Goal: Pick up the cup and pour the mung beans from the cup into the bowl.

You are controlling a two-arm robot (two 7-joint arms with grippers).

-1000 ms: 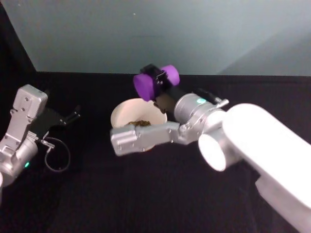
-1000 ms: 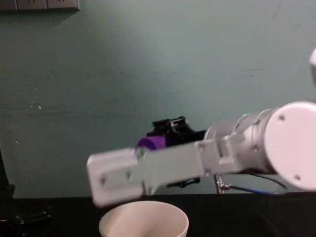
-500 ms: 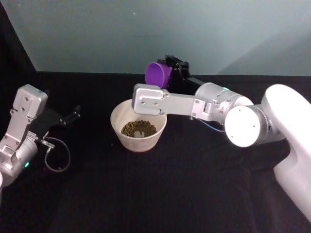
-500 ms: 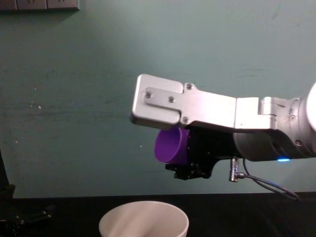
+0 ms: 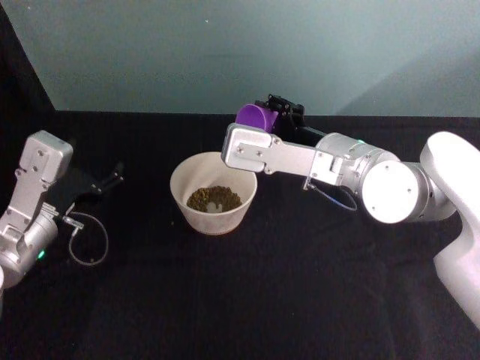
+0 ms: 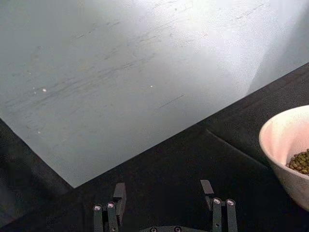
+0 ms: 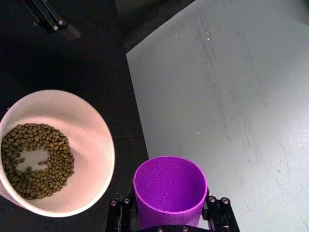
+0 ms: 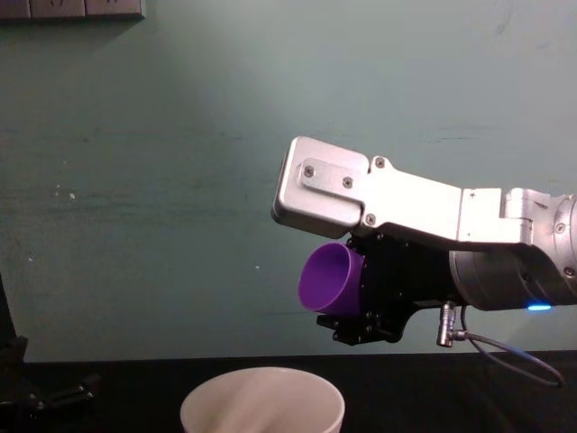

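A teal-green wall (image 8: 135,180) rises just behind the right gripper (image 5: 271,112), matte and painted. It is marked with faint scuffs, thin scratches and a few small white specks. High above the gripper and off to its left, a pale grey strip (image 8: 72,8) runs along the top of the wall. Below the gripper lies a table covered in black cloth (image 5: 225,300), which meets the wall in a straight line. Far to the gripper's left, a black panel (image 5: 15,60) closes off the wall's edge. To its right, a soft slanting shadow (image 5: 420,82) darkens the paint. The light is even and diffuse.
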